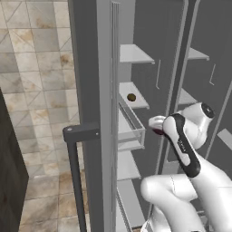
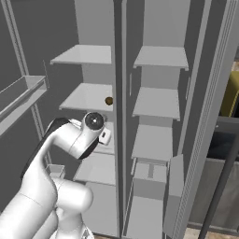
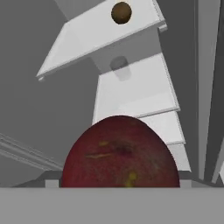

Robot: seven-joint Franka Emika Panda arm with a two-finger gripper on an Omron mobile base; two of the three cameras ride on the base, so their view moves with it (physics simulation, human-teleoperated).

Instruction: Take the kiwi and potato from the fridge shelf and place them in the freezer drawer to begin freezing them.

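Observation:
A small brown kiwi (image 1: 131, 97) (image 2: 108, 101) (image 3: 121, 12) lies on a fridge shelf (image 1: 140, 103) (image 2: 84, 98) (image 3: 83, 39) in the left compartment. The dark red potato (image 3: 120, 153) (image 1: 157, 131) sits between my jaws, right in front of the hand camera, and hides the fingertips. My gripper (image 1: 156, 127) is shut on it, held out in front of the shelves, lower than the kiwi's shelf. In the right compartment a grey box-shaped freezer drawer (image 2: 149, 179) sits low down.
Both compartments hold several flat shelves (image 2: 161, 56), split by a vertical divider (image 2: 119, 116). A clear bin with a grey frame (image 1: 135, 131) juts out beside the gripper. The open door with its dark handle (image 1: 74, 172) stands at the left. A door bin (image 2: 23, 93) hangs at the far left.

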